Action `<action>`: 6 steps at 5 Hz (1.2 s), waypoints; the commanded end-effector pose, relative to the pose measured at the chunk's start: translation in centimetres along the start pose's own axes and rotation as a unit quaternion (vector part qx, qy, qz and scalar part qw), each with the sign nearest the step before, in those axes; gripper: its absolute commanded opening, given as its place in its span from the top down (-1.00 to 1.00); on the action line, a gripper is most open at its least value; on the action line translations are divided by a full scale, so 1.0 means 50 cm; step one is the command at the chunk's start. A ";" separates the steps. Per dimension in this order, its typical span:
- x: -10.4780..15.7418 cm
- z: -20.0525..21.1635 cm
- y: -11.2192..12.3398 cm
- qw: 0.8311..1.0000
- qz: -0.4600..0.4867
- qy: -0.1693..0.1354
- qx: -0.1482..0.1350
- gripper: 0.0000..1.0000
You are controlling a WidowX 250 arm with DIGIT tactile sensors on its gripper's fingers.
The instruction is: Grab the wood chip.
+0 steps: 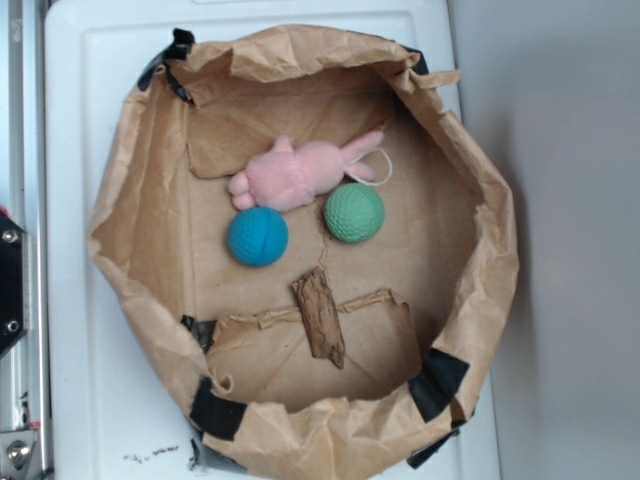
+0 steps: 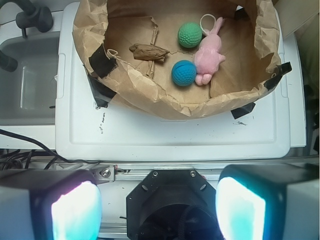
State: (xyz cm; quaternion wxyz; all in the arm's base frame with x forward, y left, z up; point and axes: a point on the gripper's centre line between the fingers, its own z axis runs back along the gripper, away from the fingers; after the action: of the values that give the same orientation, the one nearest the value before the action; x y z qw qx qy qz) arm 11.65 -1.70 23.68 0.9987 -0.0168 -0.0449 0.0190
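The wood chip (image 1: 320,317) (image 2: 148,52) is a flat dark-brown strip of rough bark lying on the floor of the brown paper bag (image 1: 115,240) (image 2: 165,102), just below the two balls. In the wrist view my gripper (image 2: 159,210) is open, its two glowing pads (image 2: 75,212) wide apart with nothing between them. It hangs well back from the bag, over the robot's black base, far from the chip. The gripper does not show in the exterior view.
Inside the bag lie a blue ball (image 1: 257,236) (image 2: 183,73), a green ball (image 1: 354,212) (image 2: 190,35) and a pink plush rabbit (image 1: 300,172) (image 2: 210,54). The bag stands on a white lid (image 1: 80,400) (image 2: 170,135). A grey sink (image 2: 27,92) lies to its left in the wrist view.
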 end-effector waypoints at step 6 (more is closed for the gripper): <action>0.311 -0.020 0.147 0.993 -0.109 -0.003 -0.041 -1.00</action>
State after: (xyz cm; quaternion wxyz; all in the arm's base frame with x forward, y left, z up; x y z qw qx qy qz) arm 26.71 6.67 21.80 0.9932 -0.0640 -0.0180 -0.0960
